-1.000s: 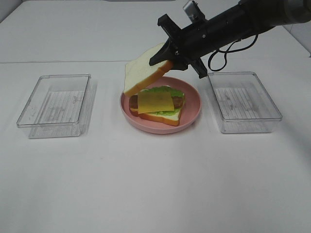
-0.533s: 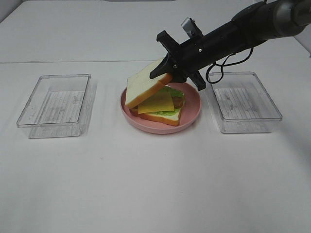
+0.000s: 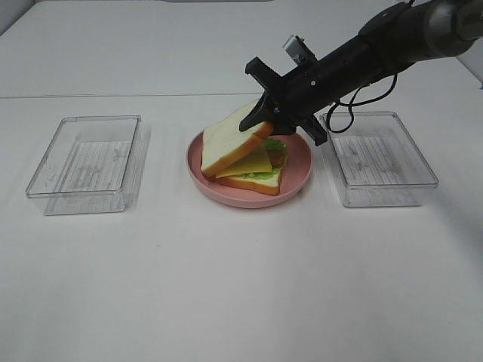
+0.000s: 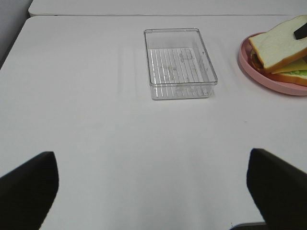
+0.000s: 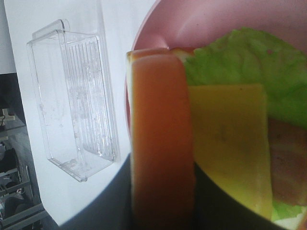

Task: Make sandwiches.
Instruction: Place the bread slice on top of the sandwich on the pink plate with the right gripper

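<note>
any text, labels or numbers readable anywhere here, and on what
None can be read.
Left container: only moulded ribs, no lettering.
Right container: the same.
Plate, top bread slice and cheese: plain.
Right end effector: black, no visible marking.

A matte white tabletop (image 3: pixel 226 286) fills nearly every view, evenly lit with soft, faint shadows. A thin straight seam (image 3: pixel 113 96) crosses it. In the left wrist view, a narrow grey strip (image 4: pixel 10 28) borders the tabletop's edge.
</note>
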`<state>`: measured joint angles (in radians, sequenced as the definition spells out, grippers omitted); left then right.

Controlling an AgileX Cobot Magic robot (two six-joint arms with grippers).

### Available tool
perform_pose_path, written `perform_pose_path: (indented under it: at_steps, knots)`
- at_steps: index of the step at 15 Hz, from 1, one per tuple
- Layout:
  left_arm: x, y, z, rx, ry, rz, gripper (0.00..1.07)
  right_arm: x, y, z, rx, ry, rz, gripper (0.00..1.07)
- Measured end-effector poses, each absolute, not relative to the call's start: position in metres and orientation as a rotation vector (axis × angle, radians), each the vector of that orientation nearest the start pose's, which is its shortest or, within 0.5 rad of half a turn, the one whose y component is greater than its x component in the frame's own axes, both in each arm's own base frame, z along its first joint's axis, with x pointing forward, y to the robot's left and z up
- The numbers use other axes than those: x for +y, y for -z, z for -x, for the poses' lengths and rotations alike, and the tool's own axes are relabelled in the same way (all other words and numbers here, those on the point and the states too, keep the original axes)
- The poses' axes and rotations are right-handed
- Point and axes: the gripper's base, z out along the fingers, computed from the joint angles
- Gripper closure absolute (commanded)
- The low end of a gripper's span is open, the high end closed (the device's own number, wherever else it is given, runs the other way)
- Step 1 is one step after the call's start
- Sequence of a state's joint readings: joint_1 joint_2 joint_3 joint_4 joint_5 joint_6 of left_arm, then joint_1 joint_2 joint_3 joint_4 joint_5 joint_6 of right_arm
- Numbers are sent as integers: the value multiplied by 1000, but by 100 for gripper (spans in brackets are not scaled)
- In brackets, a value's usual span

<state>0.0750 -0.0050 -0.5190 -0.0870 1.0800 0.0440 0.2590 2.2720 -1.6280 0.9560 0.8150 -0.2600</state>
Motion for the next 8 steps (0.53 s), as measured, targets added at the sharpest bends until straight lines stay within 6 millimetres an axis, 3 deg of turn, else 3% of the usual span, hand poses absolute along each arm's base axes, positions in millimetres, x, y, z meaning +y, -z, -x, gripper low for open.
perform_pose_path:
  at_steps: [1, 2, 3, 8]
  knots:
    - [-8, -281, 8, 2037, 29, 25, 4, 172, -135, -439, 2757, -1086, -138, 80]
    - [-8, -281, 8, 2037, 29, 25, 4, 172, -134, -439, 2759, -1082, -139, 58]
    - [-8, -281, 8, 2037, 29, 25, 4, 172, -134, -439, 2764, -1071, -128, 49]
    - [-8, -281, 8, 2037, 29, 25, 4, 170, -137, -437, 2783, -1029, -68, 43]
